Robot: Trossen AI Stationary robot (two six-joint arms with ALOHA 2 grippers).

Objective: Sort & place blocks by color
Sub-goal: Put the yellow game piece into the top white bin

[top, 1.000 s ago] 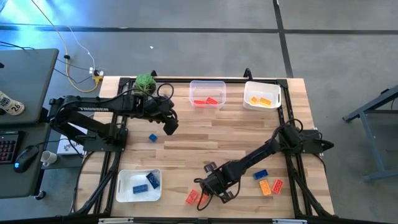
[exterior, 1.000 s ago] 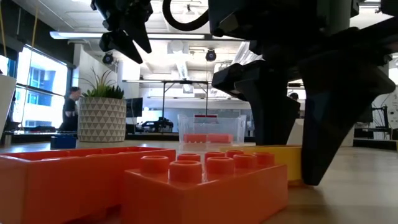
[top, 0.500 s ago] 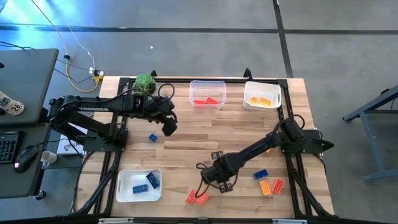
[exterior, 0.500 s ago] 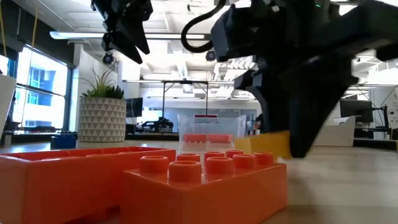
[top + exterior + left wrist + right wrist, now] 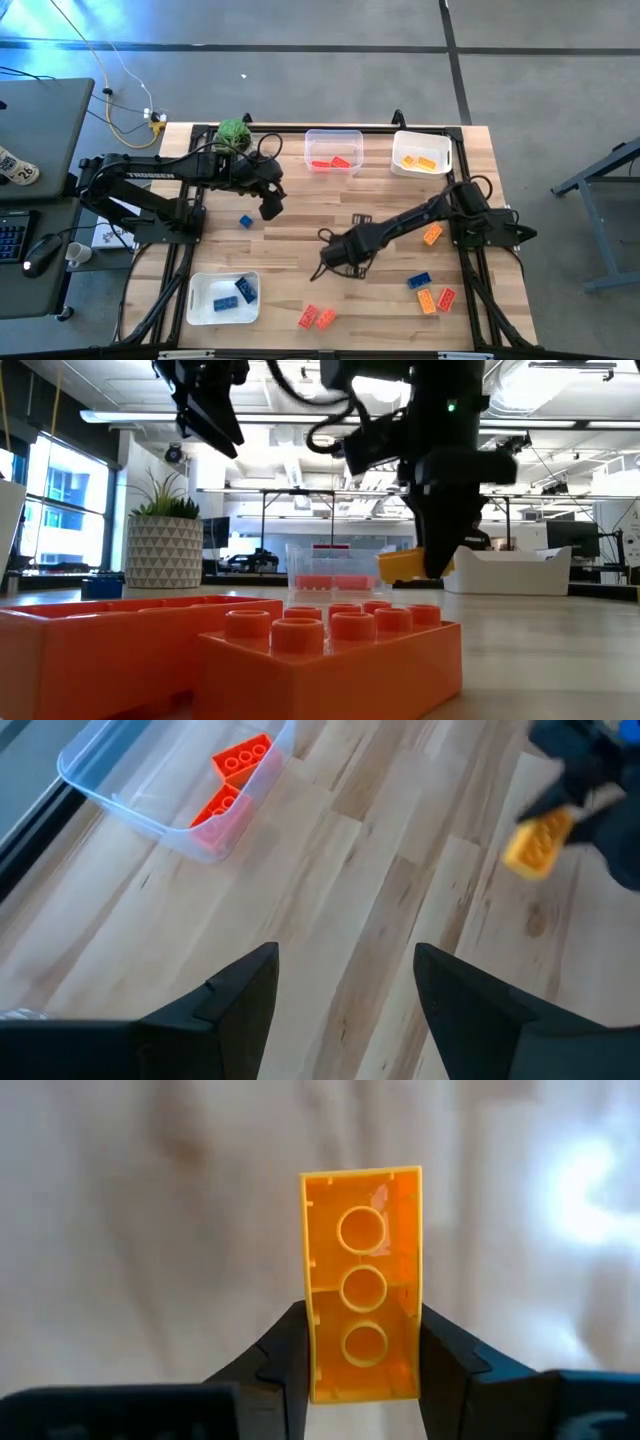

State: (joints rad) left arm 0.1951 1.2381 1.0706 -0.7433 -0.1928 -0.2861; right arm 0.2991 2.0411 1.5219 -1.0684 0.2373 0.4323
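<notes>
While clamped on an orange block [image 5: 362, 1285] and lifted off the counter [image 5: 300, 230], right claw [image 5: 362, 1370] mid-counter, carrying. Step in hand, by the look of it: hauling that block toward the tray [image 5: 421, 153] at the far right corner, already holding orange pieces. Next move calls for a swing over that tray, then a release above it. Left claw [image 5: 345, 990] spread wide, empty, hovering beside a lone blue block [image 5: 245, 221]. Red tray [image 5: 334, 151] far centre; blue tray [image 5: 224, 298] near left.
</notes>
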